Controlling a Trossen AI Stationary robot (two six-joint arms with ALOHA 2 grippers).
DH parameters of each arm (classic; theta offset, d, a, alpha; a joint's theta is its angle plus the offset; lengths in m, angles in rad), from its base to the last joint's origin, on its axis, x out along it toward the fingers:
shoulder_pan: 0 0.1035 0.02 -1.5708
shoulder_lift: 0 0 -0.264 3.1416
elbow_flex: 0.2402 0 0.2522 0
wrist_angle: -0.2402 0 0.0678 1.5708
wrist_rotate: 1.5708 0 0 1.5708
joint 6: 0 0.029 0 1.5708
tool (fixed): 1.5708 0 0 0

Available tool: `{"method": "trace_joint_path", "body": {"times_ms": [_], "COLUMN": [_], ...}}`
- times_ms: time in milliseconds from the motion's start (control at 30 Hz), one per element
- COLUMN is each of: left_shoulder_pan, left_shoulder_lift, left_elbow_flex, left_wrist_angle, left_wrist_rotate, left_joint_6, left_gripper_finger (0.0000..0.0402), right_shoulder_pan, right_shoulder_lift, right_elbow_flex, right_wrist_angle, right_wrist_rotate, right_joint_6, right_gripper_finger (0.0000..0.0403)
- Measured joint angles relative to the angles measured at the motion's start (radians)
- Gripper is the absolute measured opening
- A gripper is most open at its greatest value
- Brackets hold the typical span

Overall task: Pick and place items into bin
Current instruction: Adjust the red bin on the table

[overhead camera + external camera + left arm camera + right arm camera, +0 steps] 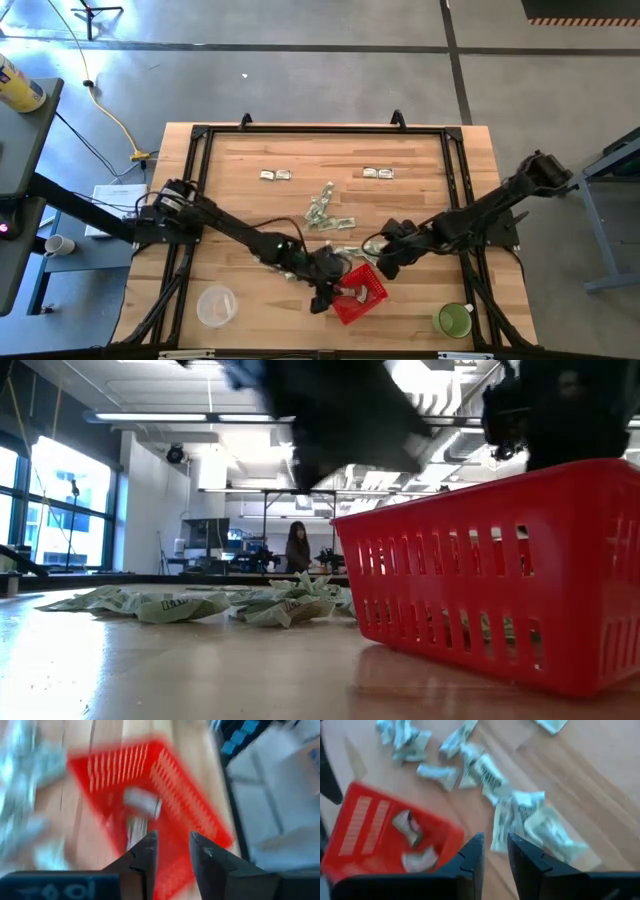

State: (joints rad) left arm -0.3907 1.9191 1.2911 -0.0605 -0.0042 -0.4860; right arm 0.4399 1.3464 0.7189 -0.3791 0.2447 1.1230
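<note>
The red mesh basket (362, 295) stands on the table near its front edge; it also shows in the low view (500, 570). Pale green-and-white wrapped pieces (328, 210) lie scattered on the wood behind it, with two pairs farther back (275, 175). A few pieces lie inside the basket (410, 827). My left gripper (173, 840) hangs open and empty above the basket's left side (322, 292). My right gripper (495, 842) is open with a narrow gap and empty, just behind the basket's far right corner (384, 266), over loose pieces (540, 822).
A clear round plastic container (216, 305) stands at the front left and a green cup (452, 320) at the front right. A black frame (200, 140) rims the tabletop. A person (297, 547) stands far off in the room behind.
</note>
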Motion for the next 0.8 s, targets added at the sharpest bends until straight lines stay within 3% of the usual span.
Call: {"method": "trace_joint_path", "body": {"times_ms": [233,467,667,800], "left_shoulder_pan": [-0.124,-0.229,-0.270,-0.271], "left_shoulder_lift": [-0.036,-0.036,-0.036,-0.036], "left_elbow_flex": [0.000,0.000,0.000,0.000], "left_wrist_angle": [-0.263,-0.310,-0.361,-0.403], "left_wrist_rotate": [-0.196,-0.336,-0.412,-0.438], "left_joint_6": [-0.132,-0.340,-0.425,-0.439], "left_gripper_finger": [0.0106,0.0095,0.0096,0.0096], "right_shoulder_pan": [-0.035,-0.033,0.022,0.068], "right_shoulder_lift": [0.104,0.189,0.211,0.210], "right_elbow_flex": [0.000,0.002,0.088,0.164], "right_wrist_angle": [0.167,0.290,0.219,0.016], "right_wrist_rotate": [-0.004,-0.095,-0.223,-0.160], "right_joint_6": [0.082,0.108,0.079,0.045], "right_gripper_finger": [0.0047,0.0024,0.0021,0.0021]}}
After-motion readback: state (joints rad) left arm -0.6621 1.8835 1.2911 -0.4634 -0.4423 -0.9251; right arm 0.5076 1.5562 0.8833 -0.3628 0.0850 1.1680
